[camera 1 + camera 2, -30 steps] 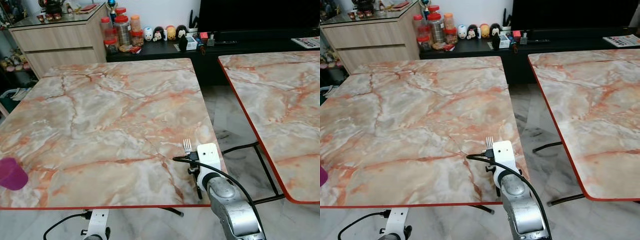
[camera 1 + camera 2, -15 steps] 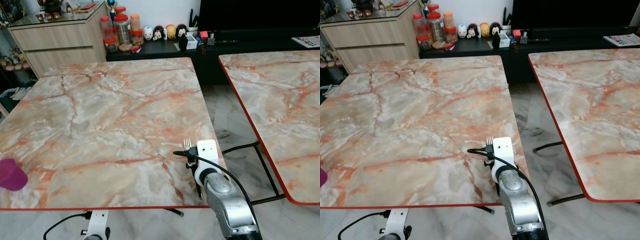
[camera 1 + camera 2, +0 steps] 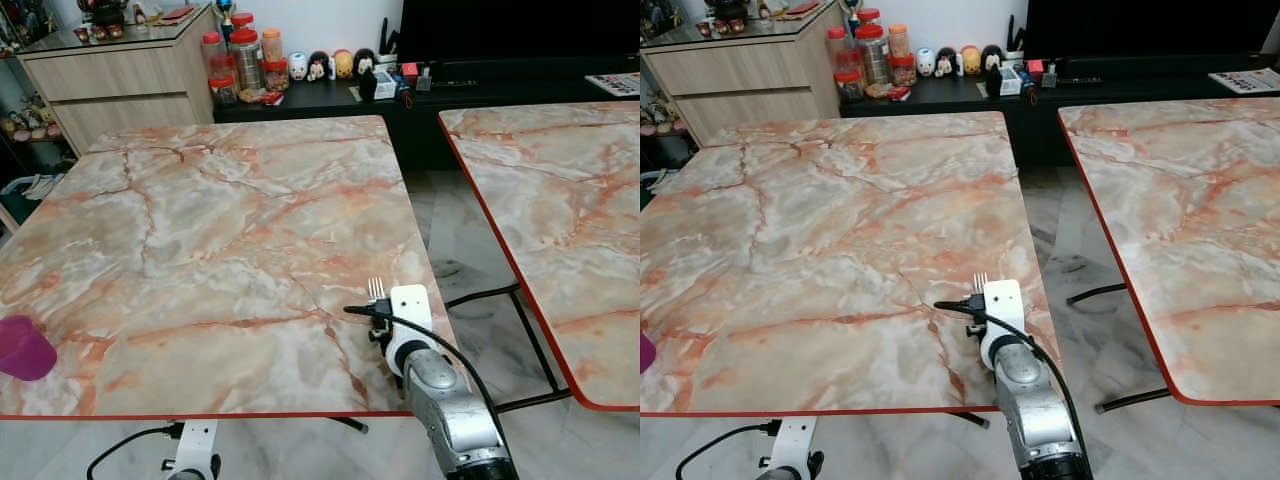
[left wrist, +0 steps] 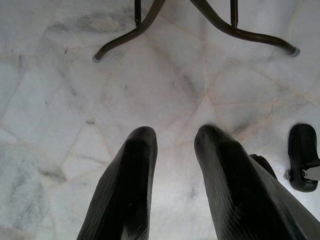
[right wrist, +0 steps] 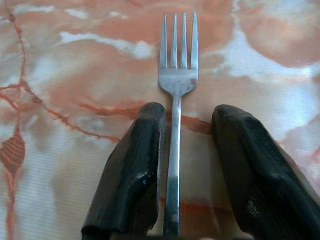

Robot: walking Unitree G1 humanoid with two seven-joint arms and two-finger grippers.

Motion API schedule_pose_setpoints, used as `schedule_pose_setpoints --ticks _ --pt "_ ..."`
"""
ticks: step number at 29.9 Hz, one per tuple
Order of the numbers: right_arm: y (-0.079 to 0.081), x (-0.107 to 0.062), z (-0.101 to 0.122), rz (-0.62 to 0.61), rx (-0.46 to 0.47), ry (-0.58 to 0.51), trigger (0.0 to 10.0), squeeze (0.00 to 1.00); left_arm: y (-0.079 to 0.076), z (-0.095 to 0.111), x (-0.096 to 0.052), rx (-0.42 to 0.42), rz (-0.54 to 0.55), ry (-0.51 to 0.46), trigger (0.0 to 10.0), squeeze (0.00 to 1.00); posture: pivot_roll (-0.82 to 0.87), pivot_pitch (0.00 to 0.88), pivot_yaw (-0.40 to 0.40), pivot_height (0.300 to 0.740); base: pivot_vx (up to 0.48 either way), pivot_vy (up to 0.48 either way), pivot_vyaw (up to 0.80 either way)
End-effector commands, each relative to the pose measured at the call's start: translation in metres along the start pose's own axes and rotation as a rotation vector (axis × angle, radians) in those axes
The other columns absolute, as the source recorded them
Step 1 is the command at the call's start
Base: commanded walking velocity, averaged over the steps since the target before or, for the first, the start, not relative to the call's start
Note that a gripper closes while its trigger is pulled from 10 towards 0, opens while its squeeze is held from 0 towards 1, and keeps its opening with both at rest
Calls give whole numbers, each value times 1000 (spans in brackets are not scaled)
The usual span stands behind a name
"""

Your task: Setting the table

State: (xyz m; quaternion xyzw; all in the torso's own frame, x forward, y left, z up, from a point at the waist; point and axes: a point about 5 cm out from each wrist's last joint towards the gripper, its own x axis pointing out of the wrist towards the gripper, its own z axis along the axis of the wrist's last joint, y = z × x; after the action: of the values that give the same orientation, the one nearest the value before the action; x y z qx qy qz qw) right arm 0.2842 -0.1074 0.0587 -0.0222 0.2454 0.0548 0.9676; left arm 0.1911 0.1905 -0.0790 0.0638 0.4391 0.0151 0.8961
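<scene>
Two parted right-gripper (image 5: 187, 165) fingers (image 5: 132, 170) flank fork (image 5: 176, 100).

Marble table (image 3: 220, 230): broad bare top from centre out to 12 and 9 o'clock, open to a passing gripper. Obstacles: purple cup (image 3: 22, 347) at 8 o'clock near the front edge; fork (image 5: 175, 100) at 5 o'clock, lying flat between the spread fingers of the right gripper (image 5: 187, 130). Open floor gap (image 3: 460, 260) at 3 o'clock separates the second table (image 3: 560, 200).
</scene>
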Motion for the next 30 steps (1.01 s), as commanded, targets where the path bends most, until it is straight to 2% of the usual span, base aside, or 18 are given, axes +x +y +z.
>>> schedule_pose_setpoints --ticks 1,5,6,30 --pt "1 2 -5 6 10 28 10000 0 3 -5 -1 9 2 21 10000 0 -169 0 72 740 0 0 0" --pt "2 3 -5 19 24 26 10000 0 2 -5 -1 8 1 21 10000 0 -169 0 72 740 0 0 0" --pt "3 3 -5 21 20 26 0 0 2 -4 -1 8 -1 21 10000 0 -167 0 71 740 0 0 0" --pt "12 9 0 92 -13 6 0 0 0 -12 -2 24 -17 52 10000 0 -174 0 71 740 0 0 0"
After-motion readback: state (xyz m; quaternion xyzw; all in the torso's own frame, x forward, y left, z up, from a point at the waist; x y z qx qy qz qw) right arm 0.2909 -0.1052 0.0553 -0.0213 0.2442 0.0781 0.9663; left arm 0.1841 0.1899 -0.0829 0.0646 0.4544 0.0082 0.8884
